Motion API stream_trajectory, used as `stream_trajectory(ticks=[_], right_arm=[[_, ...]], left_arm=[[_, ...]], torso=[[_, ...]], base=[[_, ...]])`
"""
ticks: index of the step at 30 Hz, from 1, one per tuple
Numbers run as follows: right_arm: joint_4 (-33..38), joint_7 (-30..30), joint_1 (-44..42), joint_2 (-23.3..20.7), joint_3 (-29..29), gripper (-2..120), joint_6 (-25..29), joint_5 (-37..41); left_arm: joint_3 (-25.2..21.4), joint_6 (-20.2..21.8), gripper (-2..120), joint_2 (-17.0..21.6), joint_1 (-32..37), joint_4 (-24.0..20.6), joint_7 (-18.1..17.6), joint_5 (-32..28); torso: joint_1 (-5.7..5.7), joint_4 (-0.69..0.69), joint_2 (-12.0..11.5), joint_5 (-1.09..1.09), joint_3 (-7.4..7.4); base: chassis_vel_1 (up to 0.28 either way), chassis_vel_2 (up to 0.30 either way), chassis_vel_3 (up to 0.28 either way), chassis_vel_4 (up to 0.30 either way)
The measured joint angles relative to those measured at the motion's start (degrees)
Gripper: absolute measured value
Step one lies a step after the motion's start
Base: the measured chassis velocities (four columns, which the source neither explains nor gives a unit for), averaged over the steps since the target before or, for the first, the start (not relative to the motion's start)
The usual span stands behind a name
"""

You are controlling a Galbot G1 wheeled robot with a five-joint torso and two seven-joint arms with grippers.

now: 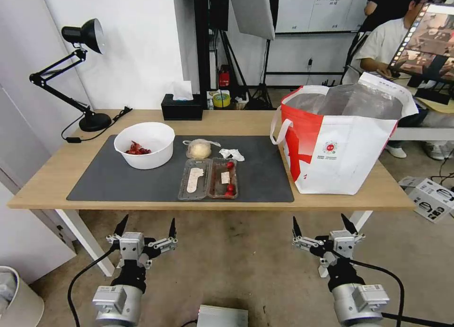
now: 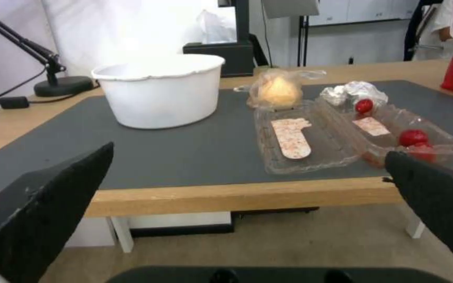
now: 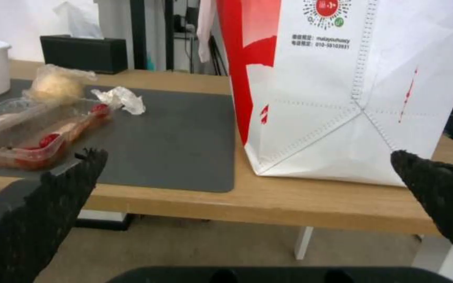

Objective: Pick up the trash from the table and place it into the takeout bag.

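On the table's (image 1: 52,175) dark mat lies the trash: a white bowl (image 1: 144,145) (image 2: 161,94) of red scraps, a knotted clear bag (image 1: 199,149) (image 2: 276,89) (image 3: 56,84) with a beige lump, a crumpled white tissue (image 1: 231,154) (image 2: 360,91) (image 3: 122,99) and an open clear clamshell tray (image 1: 208,178) (image 2: 342,135) (image 3: 32,131) with red bits. The takeout bag (image 1: 343,137) (image 3: 352,86) stands open at the table's right end. My left gripper (image 1: 147,226) (image 2: 247,165) and right gripper (image 1: 324,224) (image 3: 247,165) hover open and empty in front of the table's front edge.
A black tissue box (image 1: 182,107) (image 2: 221,51) (image 3: 82,53) sits at the back edge. A black desk lamp (image 1: 82,57) with its cable stands at the back left. A white bin (image 1: 19,298) is on the floor at left, a box (image 1: 431,198) at right.
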Motion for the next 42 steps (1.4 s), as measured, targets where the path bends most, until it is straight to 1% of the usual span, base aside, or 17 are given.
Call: stream_trajectory(ticks=[27,30,33,34,35,37,38,40,42], right_arm=[[0.0,0.0,0.0,0.0,0.0,120,0.0,0.0],[0.0,0.0,0.2,-0.1,0.1,119,-0.4,0.1],[1.1,0.2,2.1,-0.8,2.2,111,-5.9,2.2],[1.1,0.2,2.1,-0.8,2.2,111,-5.9,2.2],[1.6,0.3,3.0,-1.2,3.2,107,-8.5,3.2],[2.6,0.5,4.7,-1.9,5.0,101,-13.3,5.2],[2.6,0.5,4.7,-1.9,5.0,101,-13.3,5.2],[2.6,0.4,6.3,-2.8,6.0,100,-15.1,7.9],[2.4,0.2,6.7,-3.1,6.0,100,-15.1,9.4]], left_arm=[[0.0,0.0,120,0.0,0.0,0.0,0.0,0.0],[0.0,1.1,119,-0.1,-1.0,0.3,-0.3,-1.6],[-0.1,6.8,111,-0.5,-6.4,2.3,-1.9,-9.4],[-0.1,6.8,111,-0.5,-6.4,2.3,-1.9,-9.4],[-0.2,7.6,107,-0.7,-7.5,2.9,-2.3,-11.1],[-0.1,7.4,101,-0.8,-7.8,3.7,-2.6,-12.1],[-0.1,7.4,101,-0.8,-7.8,3.7,-2.6,-12.1],[-0.1,6.5,101,-0.8,-7.6,4.0,-2.6,-12.1],[-0.1,5.4,100,-0.7,-7.2,4.2,-2.6,-11.5]], torso=[[0.00,0.00,0.0,0.00,0.00],[0.00,0.02,0.0,0.01,0.00],[0.00,0.00,0.0,-0.01,0.00],[0.00,0.00,0.0,-0.01,0.00],[0.01,-0.02,0.0,0.00,0.01],[0.01,-0.01,0.0,0.00,0.01],[0.01,-0.01,0.0,0.00,0.01],[0.00,0.01,0.0,0.01,0.01],[0.01,0.00,0.0,0.00,0.01]], base=[[0.000,0.000,0.000,0.000],[0.000,0.000,0.000,0.000],[0.000,0.000,0.000,0.000],[0.000,0.000,0.000,0.000],[0.000,0.000,0.000,0.000],[0.000,0.000,0.000,0.000],[0.000,0.000,0.000,0.000],[0.000,0.000,0.000,0.000],[0.000,0.000,0.000,0.000]])
